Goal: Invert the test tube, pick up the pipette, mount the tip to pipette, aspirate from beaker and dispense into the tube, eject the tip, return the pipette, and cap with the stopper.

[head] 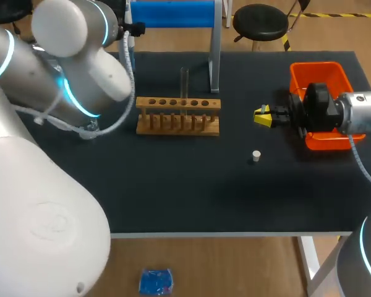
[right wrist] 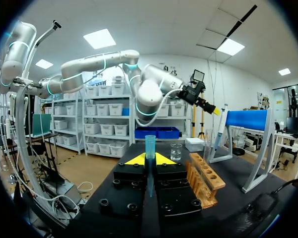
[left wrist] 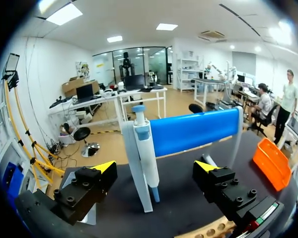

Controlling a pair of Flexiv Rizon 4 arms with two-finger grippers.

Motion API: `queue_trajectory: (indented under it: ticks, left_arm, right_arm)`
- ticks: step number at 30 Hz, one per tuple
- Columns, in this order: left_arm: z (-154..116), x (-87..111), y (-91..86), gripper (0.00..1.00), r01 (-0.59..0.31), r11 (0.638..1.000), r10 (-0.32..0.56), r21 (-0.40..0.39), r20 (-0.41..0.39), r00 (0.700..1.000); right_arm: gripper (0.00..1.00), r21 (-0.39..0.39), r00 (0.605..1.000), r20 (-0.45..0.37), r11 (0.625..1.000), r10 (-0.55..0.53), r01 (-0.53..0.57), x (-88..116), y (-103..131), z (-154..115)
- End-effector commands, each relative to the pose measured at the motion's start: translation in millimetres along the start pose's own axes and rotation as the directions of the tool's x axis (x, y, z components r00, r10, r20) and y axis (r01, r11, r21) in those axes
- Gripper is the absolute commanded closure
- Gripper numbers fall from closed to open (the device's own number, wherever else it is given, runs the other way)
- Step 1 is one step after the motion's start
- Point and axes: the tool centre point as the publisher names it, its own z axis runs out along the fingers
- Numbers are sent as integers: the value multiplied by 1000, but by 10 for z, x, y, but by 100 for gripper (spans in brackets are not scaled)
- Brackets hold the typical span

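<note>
Well, the right gripper (right wrist: 149, 159) is clenched on a blue pipette tip (right wrist: 150, 144), which stands upright between its yellow-tipped fingers. Seen from above, that gripper hangs over the dark bench (head: 173, 192) just beside the orange bin (head: 321, 74), and its arm covers the bin's near part. The white stopper (head: 256, 155) lies on the bench close by, a little nearer the front edge and touching nothing. Over at the back, the left gripper (left wrist: 155, 167) is spread wide and holds nothing. The pipette (left wrist: 141, 141) hangs just ahead of the gap between its fingers, on the blue-barred stand (left wrist: 196, 130). The wooden rack (head: 178, 115) sits mid-bench in front of that stand, and a clear test tube (head: 184, 79) stands upright in one of its middle holes; which end is up I cannot tell. From the right wrist, a small glass beaker (right wrist: 176, 151) shows ahead of the gripper, beyond the rack's far end and near a white box (right wrist: 194, 144). The bench top is a matt black sheet with a pale strip along its front edge.
</note>
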Motion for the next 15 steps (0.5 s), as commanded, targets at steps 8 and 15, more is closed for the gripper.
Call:
queue_trajectory:
  ticks: [8, 15]
  left_arm:
    - [174, 120, -36, 4, 20, 1000, -21, 18, 51, 998]
    - [269, 196, -59, 5, 54, 998, -55, 21, 51, 997]
  right_arm:
    - [100, 1, 1000, 1, 1000, -1, 1, 5, 3, -3]
    - [100, 1, 1000, 1, 1000, -1, 1, 5, 3, -3]
